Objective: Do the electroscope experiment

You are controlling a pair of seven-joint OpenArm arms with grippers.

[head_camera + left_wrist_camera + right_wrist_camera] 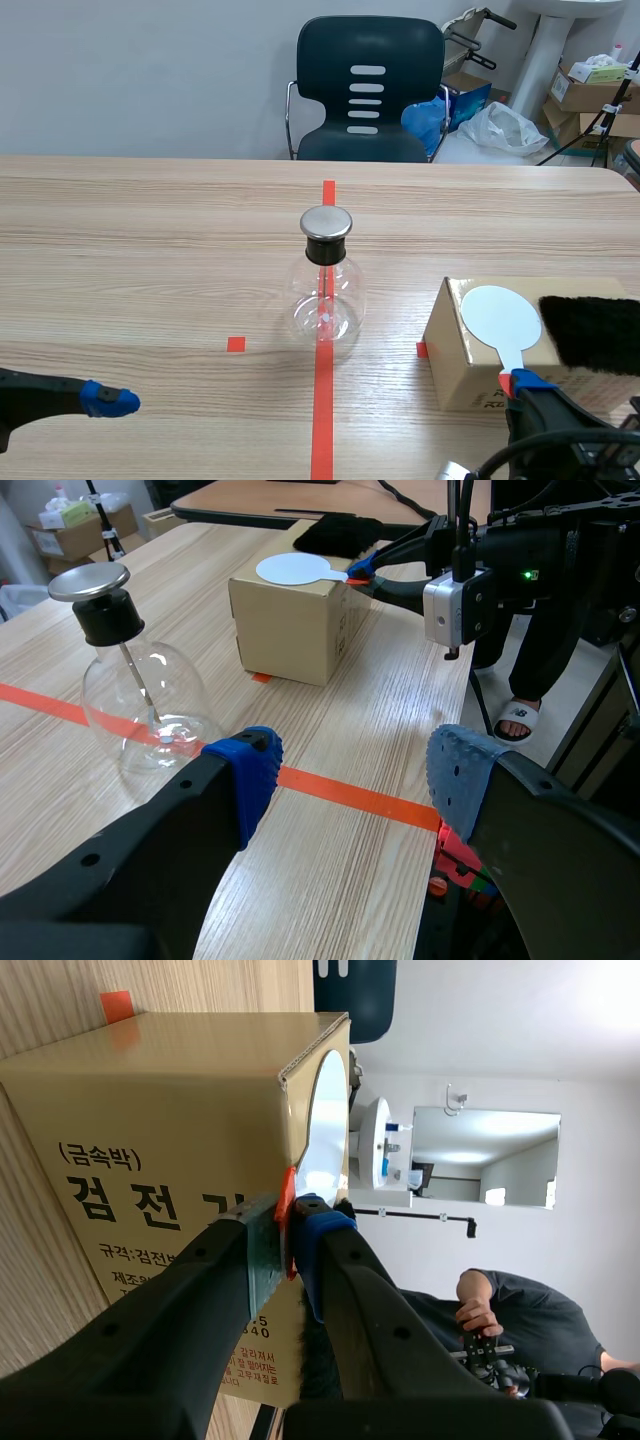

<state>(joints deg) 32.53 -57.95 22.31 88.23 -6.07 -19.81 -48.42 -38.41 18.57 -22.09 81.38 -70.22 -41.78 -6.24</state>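
Electroscope (326,285) is found upright at the middle of the table (150,260), on the long orange-red tape line (322,420). It is a clear glass flask closed by a black stopper and topped by a flat metal disc, and a thin rod is seen hanging inside.

To its right and nearer the robot, a cardboard box (455,365) is set on the table, well apart from the flask. On the box top a white paddle (500,318) is laid flat, with its round blade toward the far side and its handle pointing to the near edge. That handle is pinched between the closed fingers of the right gripper (292,1240), which is held at the box's near side, its pads pressed on either side of the handle.

Just right of the blade a black furry piece (595,333) is seen over the box's right part; whether it rests on the box cannot be told.

The left gripper (355,780) is seen low over the table at the near left, well apart from the flask. Its fingers are partly open and nothing is held between them.

A dark chair (368,90) is placed beyond the table's far edge.
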